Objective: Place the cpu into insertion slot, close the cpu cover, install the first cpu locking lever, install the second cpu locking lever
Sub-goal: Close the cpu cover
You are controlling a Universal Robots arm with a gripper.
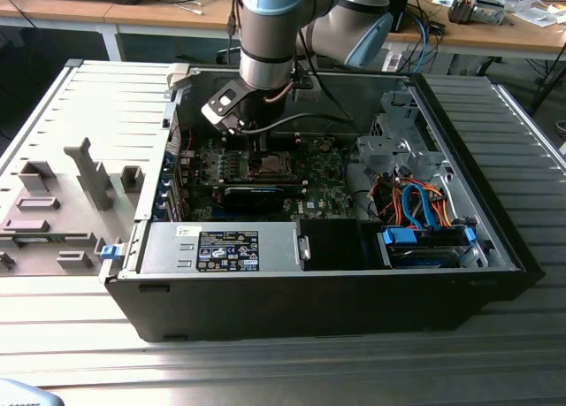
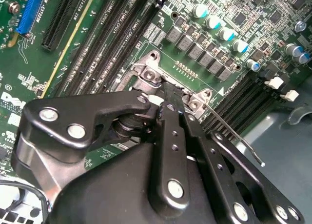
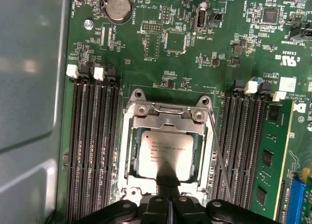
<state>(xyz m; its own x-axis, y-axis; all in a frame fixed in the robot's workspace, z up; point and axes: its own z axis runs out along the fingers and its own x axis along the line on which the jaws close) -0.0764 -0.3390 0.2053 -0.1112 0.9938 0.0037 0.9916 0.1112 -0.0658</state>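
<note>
In the first wrist view the cpu [image 3: 165,150], a silver-grey square chip, lies flat in the insertion slot [image 3: 123,158]. The cpu cover [image 3: 168,119], a thin silver frame, lies down around it. My gripper [image 3: 168,181] is shut, and its joined fingertips rest at the cover's edge by the chip. A thin wire locking lever [image 3: 220,158] runs beside the socket and slants away from it. In the second wrist view the black fingers [image 2: 171,117] point at the socket's bracket [image 2: 148,75], and the same lever [image 2: 234,133] sticks out free. In the exterior view my gripper [image 1: 263,151] hangs over the socket [image 1: 265,165].
Long black memory slots [image 3: 92,146] flank the socket on both sides. The green motherboard [image 1: 305,189] sits inside an open computer case [image 1: 495,238], with a power supply [image 1: 221,247] and orange and blue cables [image 1: 416,203] nearby. A grey fixture plate [image 1: 62,203] lies at the exterior view's left.
</note>
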